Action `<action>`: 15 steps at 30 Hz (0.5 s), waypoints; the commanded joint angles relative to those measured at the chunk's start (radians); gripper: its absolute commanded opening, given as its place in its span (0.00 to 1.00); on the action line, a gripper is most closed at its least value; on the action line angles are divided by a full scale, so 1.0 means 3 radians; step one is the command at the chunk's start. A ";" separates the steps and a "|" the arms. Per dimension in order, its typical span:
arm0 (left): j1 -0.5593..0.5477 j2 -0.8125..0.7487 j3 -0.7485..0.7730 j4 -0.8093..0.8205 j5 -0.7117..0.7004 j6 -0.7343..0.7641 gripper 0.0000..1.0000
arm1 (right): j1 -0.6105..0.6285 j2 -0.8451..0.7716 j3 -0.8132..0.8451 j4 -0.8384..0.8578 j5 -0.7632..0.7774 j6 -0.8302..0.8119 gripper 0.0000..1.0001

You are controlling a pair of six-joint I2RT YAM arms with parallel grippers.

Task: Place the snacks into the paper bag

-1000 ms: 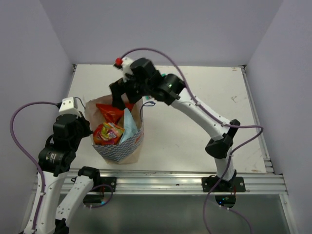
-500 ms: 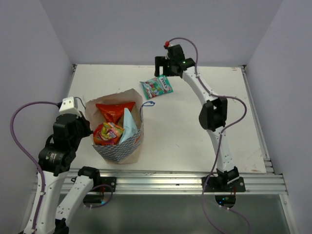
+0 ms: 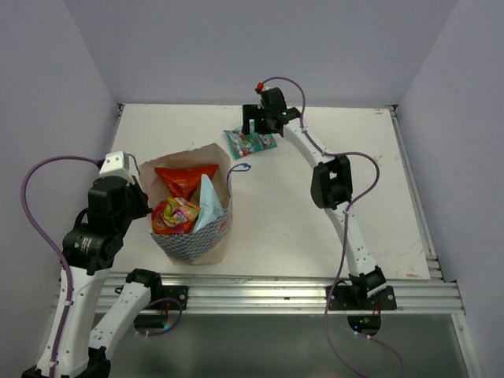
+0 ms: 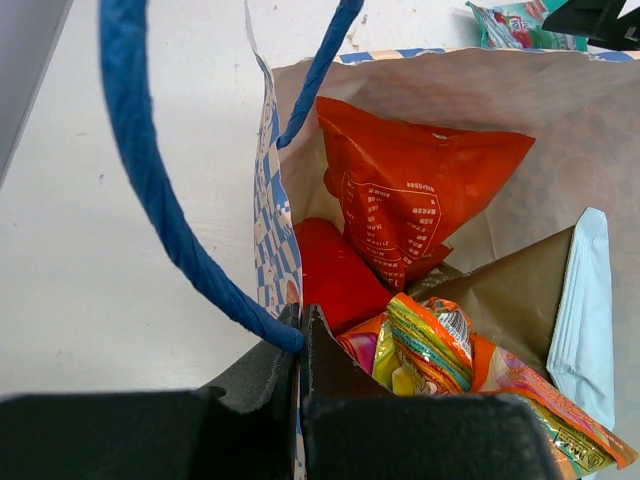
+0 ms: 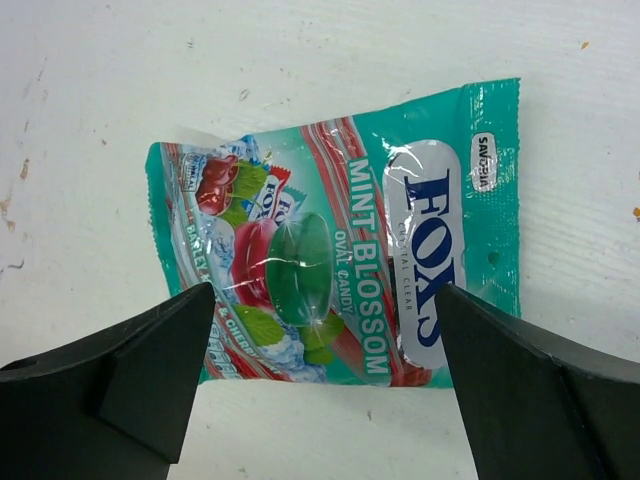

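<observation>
White counter (image 3: 354, 150), toward 12 o'clock: the Fox's mint candy packet (image 5: 340, 265) lies flat just under the right end effector (image 5: 322, 300), spread wide, its long axis 9-to-3, finger to finger. At its 8 o'clock, the left end effector (image 4: 300, 340) pinches the paper bag (image 3: 189, 244).

A white surface (image 3: 299, 213), scuffed and flecked with small dark marks, is enclosed by pale lavender walls (image 3: 260, 47) on three sides, with a ribbed aluminium rail (image 3: 260, 293) running along its near edge.
</observation>
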 commanded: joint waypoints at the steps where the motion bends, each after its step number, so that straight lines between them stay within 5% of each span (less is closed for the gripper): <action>1: -0.0004 0.0012 0.0148 -0.0033 0.0125 -0.0096 0.00 | 0.0014 0.0123 -0.0097 0.0006 -0.0087 0.0008 0.95; 8: -0.0004 -0.0034 0.0169 -0.0023 0.0114 -0.0106 0.00 | 0.0101 0.0087 -0.0639 -0.0239 0.0193 -0.0335 0.89; 10: -0.0009 -0.0054 0.0163 -0.0018 0.0119 -0.0101 0.00 | 0.0131 0.0077 -0.0701 -0.0296 0.0214 -0.0381 0.69; 11: -0.0004 -0.0059 0.0158 -0.0018 0.0119 -0.0101 0.00 | 0.0146 0.0062 -0.0752 -0.0332 0.0214 -0.0381 0.24; 12: -0.0004 -0.0065 0.0158 -0.0018 0.0124 -0.0091 0.00 | 0.0177 0.0001 -0.0782 -0.0347 0.0280 -0.0371 0.07; 15: -0.0004 -0.0115 0.0133 -0.0012 0.0140 -0.0086 0.00 | 0.0254 -0.0330 -0.0971 -0.0337 0.0408 -0.0381 0.00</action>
